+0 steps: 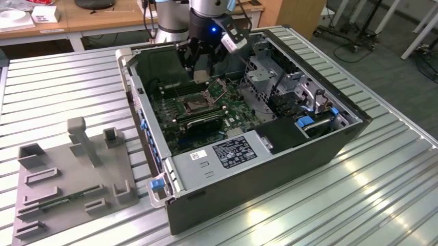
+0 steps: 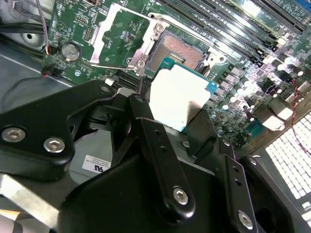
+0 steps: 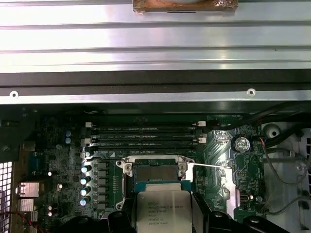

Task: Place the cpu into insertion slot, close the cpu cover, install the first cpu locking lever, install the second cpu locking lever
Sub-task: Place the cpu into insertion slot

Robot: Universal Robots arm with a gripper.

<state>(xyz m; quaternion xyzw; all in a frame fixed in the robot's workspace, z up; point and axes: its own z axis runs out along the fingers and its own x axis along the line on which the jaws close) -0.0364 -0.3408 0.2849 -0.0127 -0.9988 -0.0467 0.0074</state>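
The table [image 1: 61, 82] is bare silver metal, patterned with parallel ribbed stripes. The computer case [image 1: 287, 164] is dark grey outside, and its latches [image 1: 157, 184] are blue. The motherboard [image 3: 53, 141] is green and carries black memory slots [image 3: 146, 130] with white end clips. The cpu [image 2: 177, 92] has a silvery-white top over a teal-green edge. The insertion slot [image 2: 182, 51] has a dark brownish centre. The cpu cover [image 2: 145, 48] is bright silver. The gripper [image 2: 171, 127] is black with silver screws. The fixture tray [image 1: 75, 174] is plain grey.
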